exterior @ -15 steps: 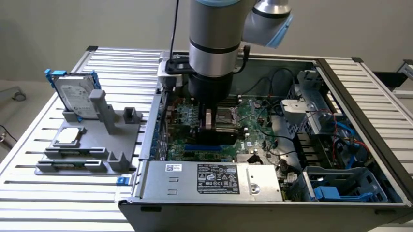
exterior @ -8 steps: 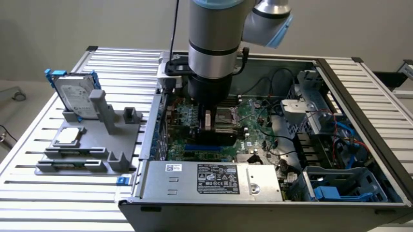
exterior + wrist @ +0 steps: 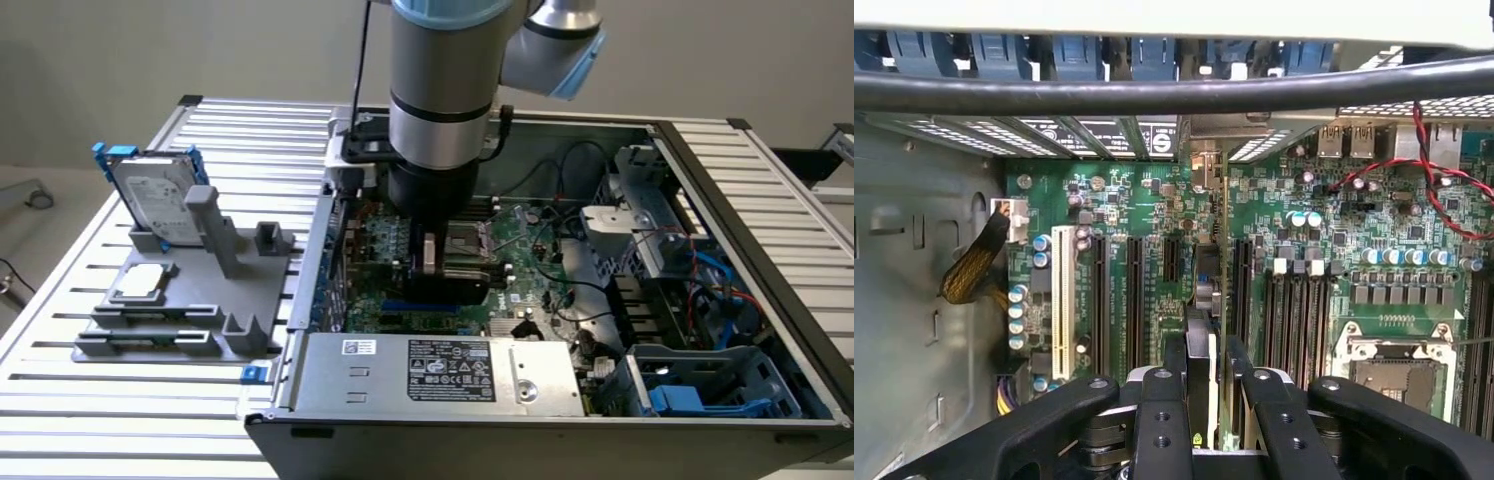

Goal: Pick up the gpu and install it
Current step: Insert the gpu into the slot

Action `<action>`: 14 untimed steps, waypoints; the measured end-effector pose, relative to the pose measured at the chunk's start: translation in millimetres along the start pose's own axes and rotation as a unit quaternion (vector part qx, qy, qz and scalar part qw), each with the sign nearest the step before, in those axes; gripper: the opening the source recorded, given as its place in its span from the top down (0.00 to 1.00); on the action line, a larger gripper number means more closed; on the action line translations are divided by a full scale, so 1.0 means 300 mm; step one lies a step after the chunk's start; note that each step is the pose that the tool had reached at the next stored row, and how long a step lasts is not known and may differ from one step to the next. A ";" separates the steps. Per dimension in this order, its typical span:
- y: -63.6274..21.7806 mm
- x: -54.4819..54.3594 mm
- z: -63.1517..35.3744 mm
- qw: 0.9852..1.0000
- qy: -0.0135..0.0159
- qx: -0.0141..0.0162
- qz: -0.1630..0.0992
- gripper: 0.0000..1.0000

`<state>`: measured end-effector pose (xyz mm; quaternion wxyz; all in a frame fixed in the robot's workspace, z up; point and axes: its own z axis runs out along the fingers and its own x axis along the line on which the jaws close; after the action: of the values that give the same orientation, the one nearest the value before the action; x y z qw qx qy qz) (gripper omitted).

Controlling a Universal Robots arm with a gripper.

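The gripper (image 3: 1204,365) is clamping the gpu (image 3: 1199,330) edge-on between narrow jaws, holding it upright among the motherboard's expansion slots (image 3: 1135,300) (insertion stage, I judge). Seating it is calling for square alignment with one slot.

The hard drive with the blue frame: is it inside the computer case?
No, the hard drive stands on the grey holder outside the computer case, on the exterior view's left.
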<state>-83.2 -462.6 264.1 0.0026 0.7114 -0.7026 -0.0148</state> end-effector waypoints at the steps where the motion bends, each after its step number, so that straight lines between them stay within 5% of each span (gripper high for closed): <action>1: 0.000 0.000 0.001 1.000 0.000 0.000 0.000 0.74; 14: 0.005 0.000 0.013 1.000 0.000 -0.005 0.000 0.74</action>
<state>-84.9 -462.5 260.3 0.0058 0.7114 -0.7026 -0.0181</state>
